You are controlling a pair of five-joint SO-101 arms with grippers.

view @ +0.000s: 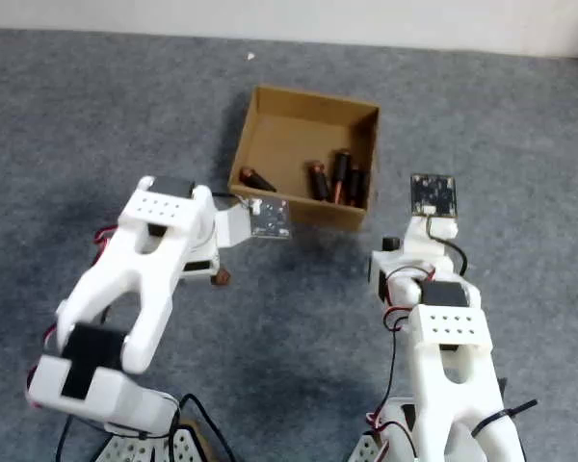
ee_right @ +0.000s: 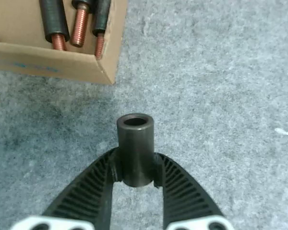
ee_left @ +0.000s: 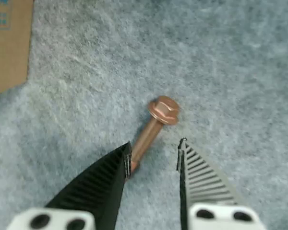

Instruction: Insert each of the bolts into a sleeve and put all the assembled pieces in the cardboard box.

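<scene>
On the near side of the grey carpet (view: 299, 337), two white robot arms stand side by side, the left arm (view: 135, 279) and the right arm (view: 448, 332), both stretched away toward the back of the table.

Just ahead of the left arm, the left gripper (ee_left: 154, 152) hangs low over the carpet with its jaws moderately wide and nothing clamped between them. A copper-coloured bolt (ee_left: 156, 125) lies flat on the carpet in the gap. Its threaded end touches the tip of one of the black ribbed fingers (ee_left: 110, 179), the other finger stands apart from it, and its flanged hexagonal head points away from the gripper.

Ahead of the right arm, the right gripper (ee_right: 135, 176) is closed around a black sleeve (ee_right: 135, 143), gripping it near one end. The other end sticks out past the fingertips, and its round hollow bore is open to view. Whether the sleeve touches the carpet cannot be told.

Farther back, beyond both grippers and roughly between them, an open cardboard box (view: 270, 104) sits on the carpet. The bolt lies near its front left corner and the sleeve near its front right corner, each apart from the box. Inside lie several assembled pieces (view: 339, 176), black sleeves with copper bolt ends showing. One lies alone toward the left wall, and the others are bunched toward the front right corner.
</scene>
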